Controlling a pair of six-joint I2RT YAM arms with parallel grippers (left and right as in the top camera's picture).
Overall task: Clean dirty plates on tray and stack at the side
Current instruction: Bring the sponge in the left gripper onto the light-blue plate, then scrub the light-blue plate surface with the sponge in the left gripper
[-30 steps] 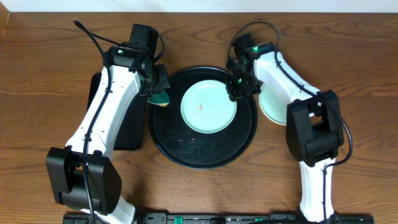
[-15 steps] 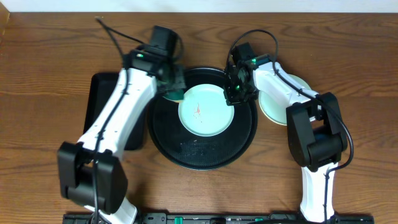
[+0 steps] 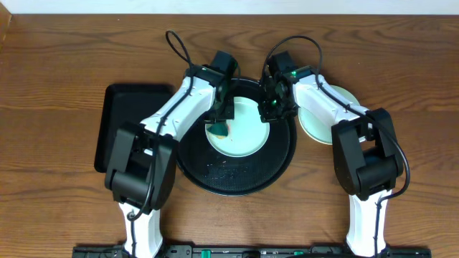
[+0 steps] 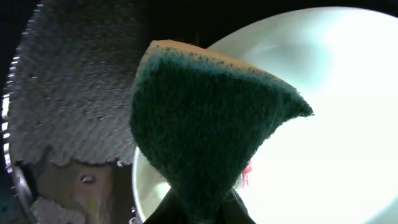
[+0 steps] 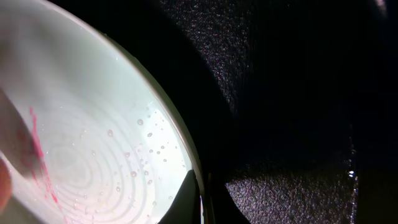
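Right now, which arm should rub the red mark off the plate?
Left. The left gripper is shut on the sponge, right over the plate with the red mark, on the tray. The right gripper only pinches the plate's rim and has no sponge.

A light teal plate with a red smudge lies flat in the round black tray, toward twelve o'clock. Another pale plate rests on the bench at the tray's three o'clock.
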